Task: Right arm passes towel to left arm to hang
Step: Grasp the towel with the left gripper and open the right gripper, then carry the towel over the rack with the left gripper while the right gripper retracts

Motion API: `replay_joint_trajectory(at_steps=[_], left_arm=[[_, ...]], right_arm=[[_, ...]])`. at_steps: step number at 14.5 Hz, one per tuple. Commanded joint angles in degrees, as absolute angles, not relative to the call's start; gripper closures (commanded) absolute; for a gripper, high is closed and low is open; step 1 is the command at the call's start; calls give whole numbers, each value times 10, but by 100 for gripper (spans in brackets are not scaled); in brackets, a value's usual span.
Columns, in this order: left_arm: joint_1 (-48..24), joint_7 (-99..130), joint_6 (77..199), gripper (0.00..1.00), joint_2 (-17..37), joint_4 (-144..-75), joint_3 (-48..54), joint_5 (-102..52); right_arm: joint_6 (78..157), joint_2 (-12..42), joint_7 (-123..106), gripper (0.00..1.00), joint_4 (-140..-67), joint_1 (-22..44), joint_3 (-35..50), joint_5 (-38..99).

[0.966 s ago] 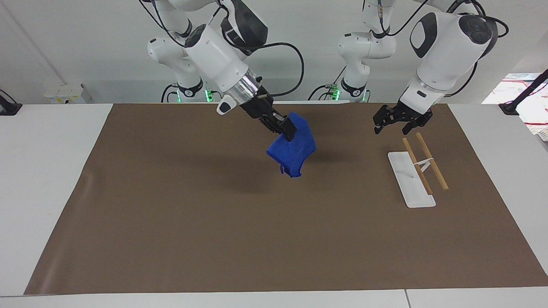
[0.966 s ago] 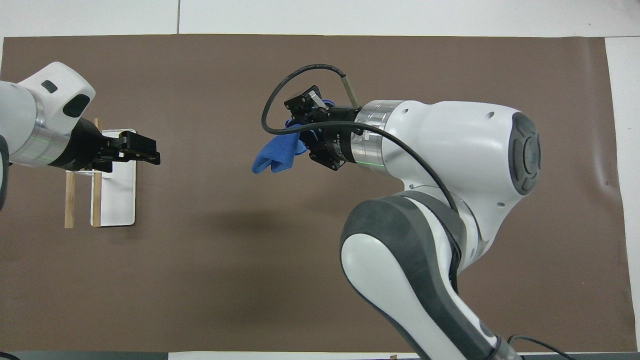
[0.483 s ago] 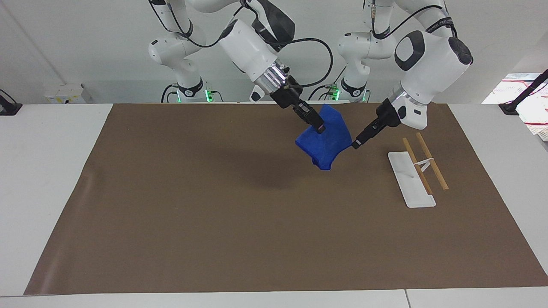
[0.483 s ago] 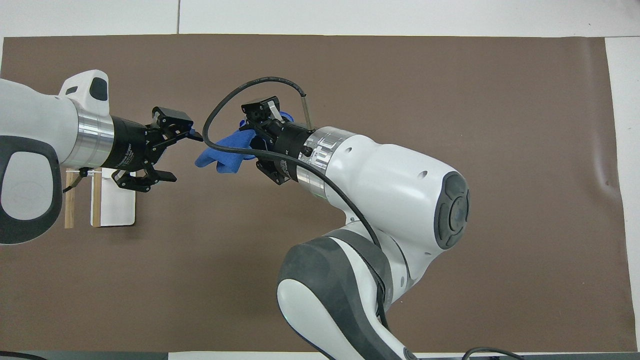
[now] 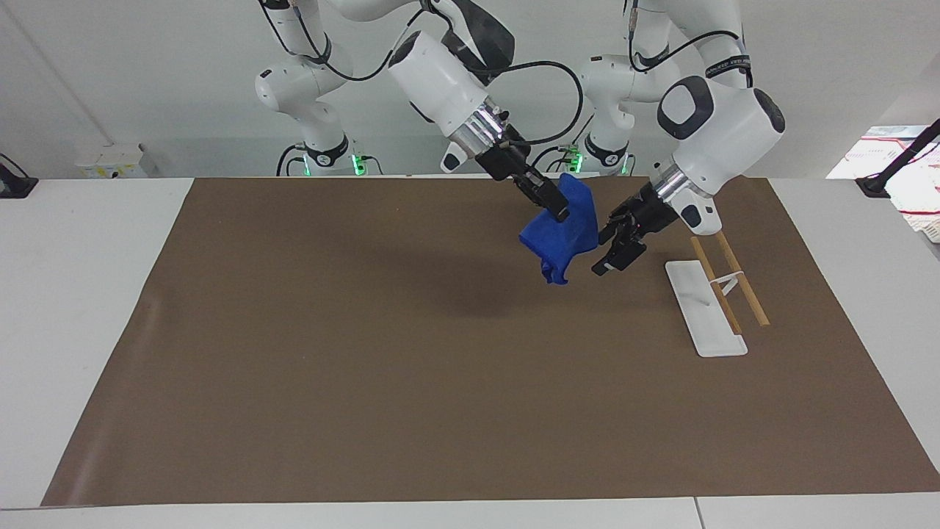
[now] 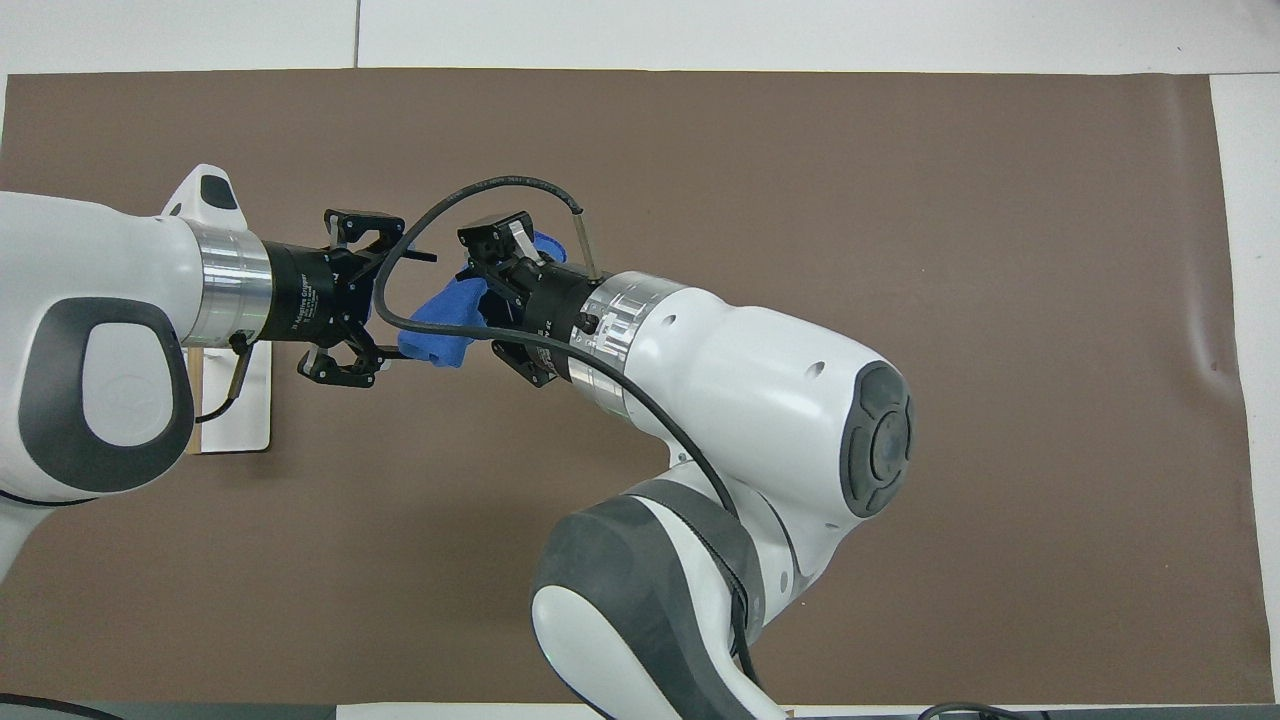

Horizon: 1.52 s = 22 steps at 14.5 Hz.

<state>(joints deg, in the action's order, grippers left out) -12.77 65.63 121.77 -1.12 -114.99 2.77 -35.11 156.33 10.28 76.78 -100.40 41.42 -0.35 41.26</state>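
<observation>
The blue towel [image 5: 562, 234] [image 6: 438, 322] hangs crumpled in the air over the brown mat, pinched at its upper part by my right gripper [image 5: 559, 211] [image 6: 480, 272], which is shut on it. My left gripper [image 5: 604, 250] [image 6: 405, 312] is level with the towel's hanging end, on the rack's side. It stands open, one finger above and one below. In the overhead view the towel's end lies between those fingers. Whether they touch the cloth I cannot tell.
A small rack with a white base [image 5: 701, 312] [image 6: 240, 415] and two wooden rods [image 5: 740, 278] stands on the brown mat [image 5: 367, 353] toward the left arm's end, partly covered by the left arm from above. Papers [image 5: 907, 173] lie beyond the white table's edge.
The right arm has carried the towel toward the left arm's end of the table. The left gripper has left the rack, turned sideways and come up to the towel's hanging end, still open.
</observation>
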Motion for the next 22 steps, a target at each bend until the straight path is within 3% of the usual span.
replay_joint_trajectory(at_steps=[1,2,5,6,7,12,17,18,19,22], left_arm=[[-142,700,1225,35,-17,-1162,24,-361],[-142,700,1218,46,-18,-1161,24,-361],[-149,694,1172,55,-25,-1167,21,-359],[-149,695,1167,83,-25,-1167,21,-358],[-149,695,1167,100,-25,-1167,21,-358],[-134,692,1132,100,-32,-1144,17,-330],[-121,663,1140,100,-33,-1108,15,-202],[-109,649,1139,100,-33,-1097,8,-193],[-92,635,1136,100,-31,-1084,8,-193],[-73,618,1148,100,-27,-1068,6,-154]], right_arm=[[1570,102,772,100,-1003,416,-4,425],[1570,102,772,100,-1003,416,-4,425],[1570,101,770,100,-1006,418,-4,424],[1570,101,770,100,-1006,418,-4,424],[1570,101,770,100,-1006,418,-4,425],[1570,101,766,100,-1006,418,-4,424],[1567,101,741,100,-1006,407,-5,418],[1563,101,713,61,-1007,403,-6,417],[1562,98,682,1,-1013,395,-8,416],[1554,93,562,0,-1039,350,-9,399]])
